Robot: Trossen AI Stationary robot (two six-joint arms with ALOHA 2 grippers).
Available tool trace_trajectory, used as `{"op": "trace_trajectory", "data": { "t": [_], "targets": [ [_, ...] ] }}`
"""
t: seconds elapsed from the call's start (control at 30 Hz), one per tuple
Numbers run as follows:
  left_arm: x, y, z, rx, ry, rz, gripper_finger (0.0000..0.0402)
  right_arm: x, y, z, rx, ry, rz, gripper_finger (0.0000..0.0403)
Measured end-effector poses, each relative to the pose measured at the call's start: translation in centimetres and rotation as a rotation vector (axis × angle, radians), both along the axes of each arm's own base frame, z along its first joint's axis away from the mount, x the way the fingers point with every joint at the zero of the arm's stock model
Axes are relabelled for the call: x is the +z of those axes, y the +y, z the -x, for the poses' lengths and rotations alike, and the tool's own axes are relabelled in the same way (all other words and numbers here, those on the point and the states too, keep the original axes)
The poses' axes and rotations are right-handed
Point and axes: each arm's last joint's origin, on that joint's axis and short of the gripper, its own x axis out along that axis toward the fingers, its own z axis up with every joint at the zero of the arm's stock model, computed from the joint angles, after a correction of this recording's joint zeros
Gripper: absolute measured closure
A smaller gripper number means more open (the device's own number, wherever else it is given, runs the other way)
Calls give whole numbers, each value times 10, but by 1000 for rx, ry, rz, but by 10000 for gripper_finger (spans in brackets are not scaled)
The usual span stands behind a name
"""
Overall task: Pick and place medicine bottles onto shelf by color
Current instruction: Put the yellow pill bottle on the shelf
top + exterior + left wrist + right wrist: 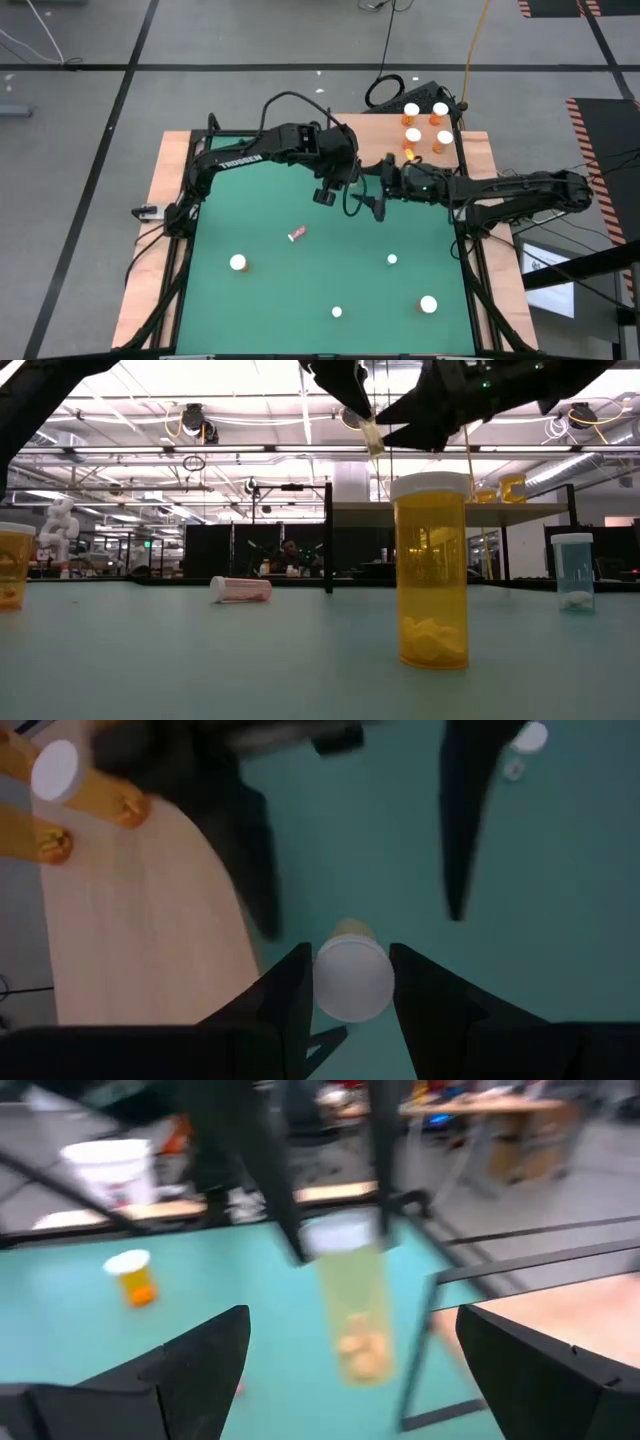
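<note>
I have the left gripper (350, 965) up over the far middle of the green mat (300, 290). It is clamped on 1 bottle (356, 1305) with a white cap and a pale yellow body. Its 2 dark fingers (285, 995) press the cap from both sides, and a few pills sit at the bottle's bottom end. The bottle is held clear of the mat, near the shelf (455, 125) but not on it.

The right gripper (352, 1325) faces that bottle from just beside it. Its jaws are spread wide and it holds nothing. In the left wrist view, its fingers stand on either side beyond the bottle, apart from it.

The shelf is a light wooden board at the far right corner. I count 4 orange bottles with white caps on it, 2 at the back (411, 108) and 2 nearer the front (445, 137).

4 bottles stand upright on the mat:
- 1 near the left (238, 263)
- 1 small one right of the middle (392, 259)
- 1 small one at the near edge (337, 312)
- 1 at the near right (428, 304)

A small pink-red piece (297, 234) lies on its side near the middle of the mat. I cannot tell from above what it is.
</note>
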Motion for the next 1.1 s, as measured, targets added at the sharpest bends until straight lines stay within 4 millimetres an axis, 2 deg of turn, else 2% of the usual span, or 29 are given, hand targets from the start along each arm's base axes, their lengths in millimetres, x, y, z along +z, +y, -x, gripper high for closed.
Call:
{"op": "trace_trajectory", "data": {
  "t": [0.23, 0.53, 0.7, 1.1],
  "targets": [
    [0, -7, -1, 7, -4, 17, 275, -10, -1, -11, 14, 14, 2, 64],
    [0, -11, -2, 26, -5, 36, 275, -9, -1, -12, 21, -1, 18, 146],
    [0, -14, -2, 18, -5, 36, 275, -6, 0, -13, 82, -30, 33, 187],
    [0, -17, -2, 5, -6, 46, 275, -3, 1, -13, 106, -51, 64, 242]
  ]
}}
